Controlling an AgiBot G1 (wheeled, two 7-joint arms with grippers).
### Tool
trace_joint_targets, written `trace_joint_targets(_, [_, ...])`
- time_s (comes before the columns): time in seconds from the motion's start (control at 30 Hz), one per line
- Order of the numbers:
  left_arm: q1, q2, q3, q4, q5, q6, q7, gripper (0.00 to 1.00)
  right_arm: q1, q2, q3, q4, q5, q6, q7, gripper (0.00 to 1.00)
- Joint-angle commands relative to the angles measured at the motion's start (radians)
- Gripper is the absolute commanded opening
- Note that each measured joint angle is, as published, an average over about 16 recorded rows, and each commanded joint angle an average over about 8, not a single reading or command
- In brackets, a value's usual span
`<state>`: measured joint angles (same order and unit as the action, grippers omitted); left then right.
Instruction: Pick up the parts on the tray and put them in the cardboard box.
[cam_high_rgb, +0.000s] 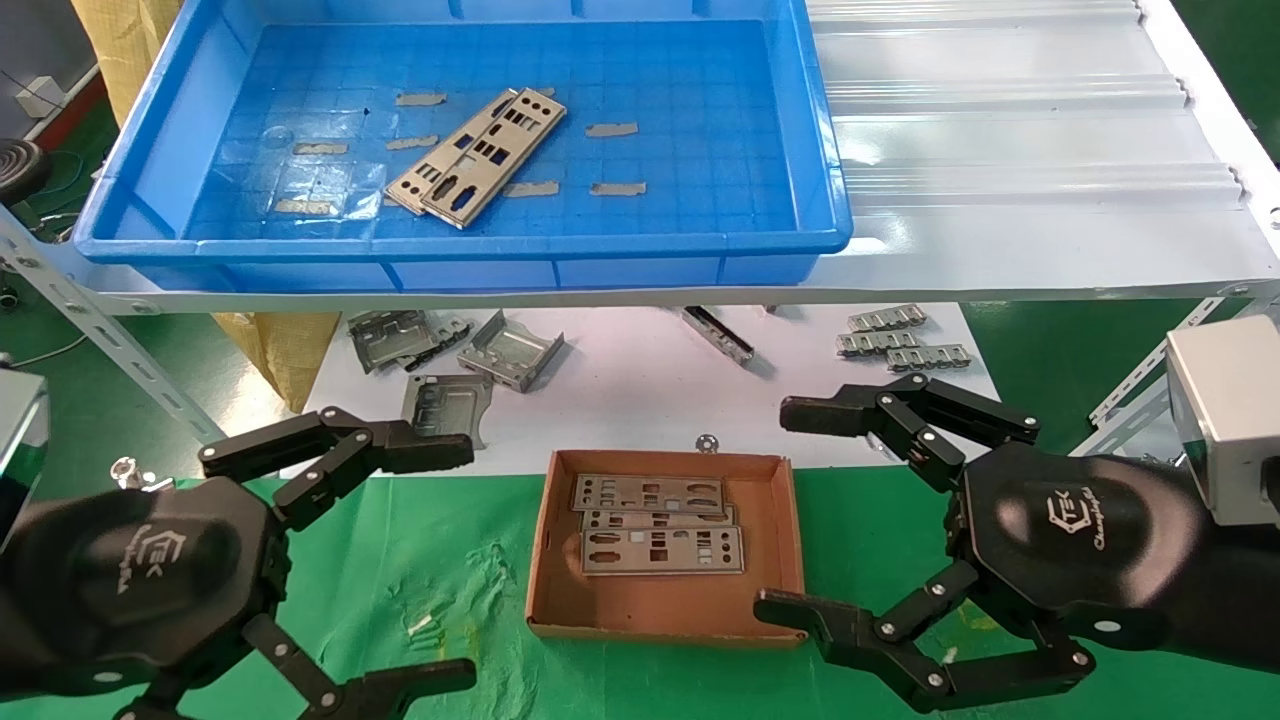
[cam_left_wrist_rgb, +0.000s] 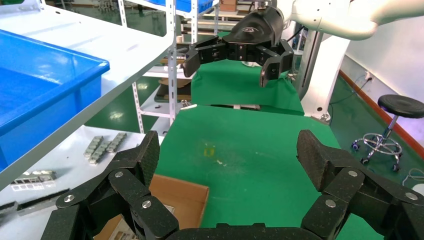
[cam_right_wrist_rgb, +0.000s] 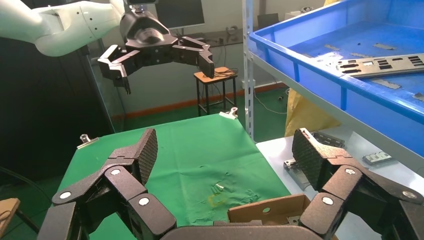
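Two overlapping silver punched plates (cam_high_rgb: 478, 158) lie on the floor of the blue tray (cam_high_rgb: 140, 180) on the upper shelf; they also show in the right wrist view (cam_right_wrist_rgb: 382, 65). The brown cardboard box (cam_high_rgb: 668, 618) sits on the green cloth and holds three more plates (cam_high_rgb: 660, 522). My left gripper (cam_high_rgb: 440, 560) is open and empty, high to the left of the box. My right gripper (cam_high_rgb: 800, 510) is open and empty, just right of the box. A corner of the box shows in the left wrist view (cam_left_wrist_rgb: 182, 195) and in the right wrist view (cam_right_wrist_rgb: 265, 212).
Bent grey brackets (cam_high_rgb: 455, 355) and ribbed strips (cam_high_rgb: 900, 340) lie on the white board (cam_high_rgb: 640, 390) behind the box, under the shelf (cam_high_rgb: 1000, 180). A slotted metal shelf strut (cam_high_rgb: 100, 330) slants at the left. Green cloth (cam_high_rgb: 430, 600) covers the table front.
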<state>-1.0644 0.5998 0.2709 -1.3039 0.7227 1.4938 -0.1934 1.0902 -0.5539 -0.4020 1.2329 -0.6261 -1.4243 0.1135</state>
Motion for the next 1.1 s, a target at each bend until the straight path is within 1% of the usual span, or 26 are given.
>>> trace_joint_targets(0.03, [-0.002, 0.002, 0.002, 0.004, 0.002, 0.0, 0.001, 1.0, 0.0, 0.0, 0.0, 0.0, 0.0, 0.0, 0.0, 1.0])
trace_joint_targets(1.1, [-0.01, 0.011, 0.008, 0.02, 0.008, 0.002, 0.006, 1.0, 0.0, 0.0, 0.0, 0.0, 0.0, 0.0, 0.0, 1.0])
